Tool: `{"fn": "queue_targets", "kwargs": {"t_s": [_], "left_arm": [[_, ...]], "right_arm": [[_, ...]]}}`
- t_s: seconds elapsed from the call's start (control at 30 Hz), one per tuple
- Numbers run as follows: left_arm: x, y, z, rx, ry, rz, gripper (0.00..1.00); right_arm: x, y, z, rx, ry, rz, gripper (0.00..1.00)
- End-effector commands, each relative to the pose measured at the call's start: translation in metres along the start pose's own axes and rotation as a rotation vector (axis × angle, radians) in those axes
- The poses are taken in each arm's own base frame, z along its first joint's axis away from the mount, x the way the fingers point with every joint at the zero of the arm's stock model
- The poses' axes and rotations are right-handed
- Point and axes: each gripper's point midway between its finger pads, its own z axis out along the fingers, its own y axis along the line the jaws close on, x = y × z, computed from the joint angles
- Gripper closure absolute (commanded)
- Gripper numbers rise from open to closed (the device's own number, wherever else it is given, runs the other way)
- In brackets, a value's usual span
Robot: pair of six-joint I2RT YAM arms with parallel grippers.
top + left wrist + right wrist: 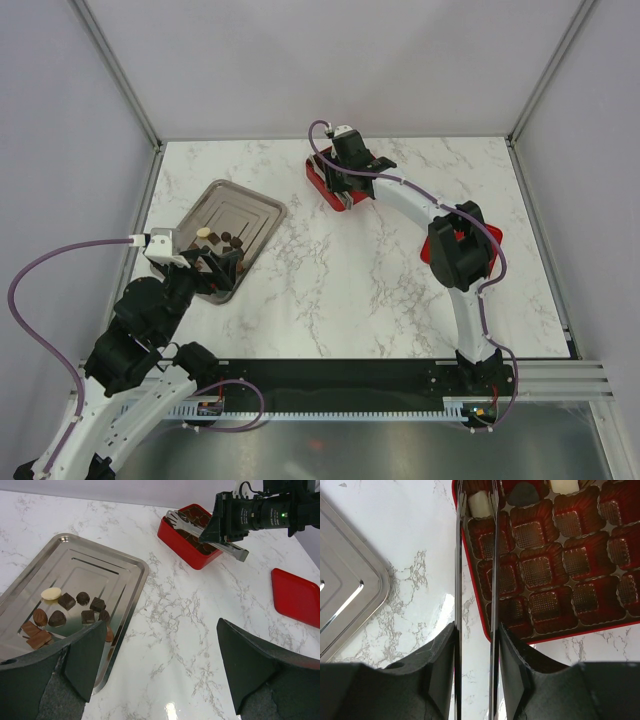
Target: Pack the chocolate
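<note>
Several chocolate pieces, mostly dark with one pale cream, lie on the metal tray. My right gripper is shut on metal tongs and hovers over the red box. A cream chocolate sits in the box's corner compartment, between the tong tips. A dark piece and another cream one fill neighbouring compartments. My left gripper stands open with nothing in it, high over the table by the tray's near end.
The box's flat red lid lies on the marble to the right, partly hidden under the right arm in the top view. The tray is at the left and the red box at the back centre.
</note>
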Motion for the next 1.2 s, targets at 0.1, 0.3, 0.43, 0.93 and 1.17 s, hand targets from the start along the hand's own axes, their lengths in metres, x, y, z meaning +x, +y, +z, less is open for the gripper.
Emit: {"fn": "queue_targets", "kwargs": {"t_s": [0.1, 0.3, 0.43, 0.93, 1.17], "left_arm": [[-0.010, 0.001, 0.003, -0.007, -0.037, 0.026, 0.00], [-0.010, 0.001, 0.003, -0.006, -0.038, 0.026, 0.00], [-0.009, 0.001, 0.003, -0.007, -0.037, 0.025, 0.00], [-0.010, 0.001, 0.002, -0.004, -0.042, 0.024, 0.00], [-0.009, 0.000, 0.003, 0.000, -0.038, 0.025, 0.00]], "right_arm": [[-0.017, 0.001, -0.008, 0.002, -0.047, 0.004, 0.53], [-0.031, 0.002, -0.021, 0.000, -0.072, -0.012, 0.54], [-0.046, 0.008, -0.042, -0.018, -0.110, -0.012, 0.55], [0.011, 0.133, -0.075, -0.249, -0.042, -0.192, 0.53], [0.071, 0.174, -0.101, -0.393, 0.042, -0.241, 0.52]]}}
